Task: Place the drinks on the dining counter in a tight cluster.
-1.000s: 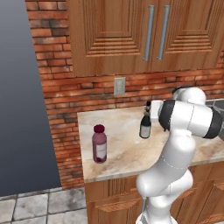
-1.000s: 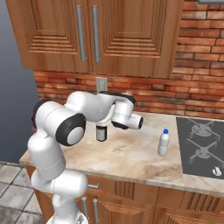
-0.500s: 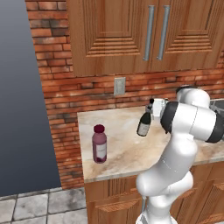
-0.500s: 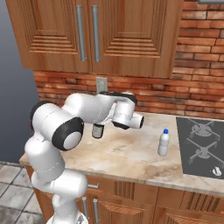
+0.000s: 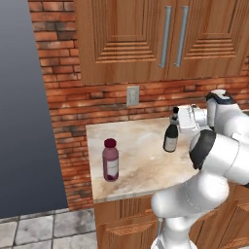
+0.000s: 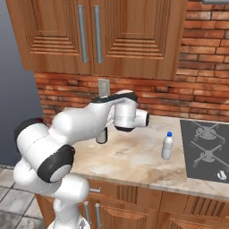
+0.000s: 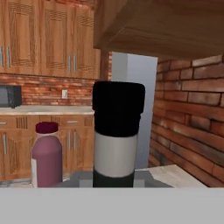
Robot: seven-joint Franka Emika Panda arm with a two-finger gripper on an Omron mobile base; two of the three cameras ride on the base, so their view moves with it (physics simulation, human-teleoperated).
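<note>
My gripper just clamped the wine bottle and lifted it off the small counter, tilted. Juice bottle & water bottle wait there; dining counter nxt, I reckon.

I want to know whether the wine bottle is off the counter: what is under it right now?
Under the wine bottle the left base view shows bare marble counter, with its base tilted and seemingly lifted. In the right base view the arm covers most of the bottle, so contact cannot be confirmed.

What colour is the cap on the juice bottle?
Maroon, on the juice bottle; clearest in the left base view.
</note>
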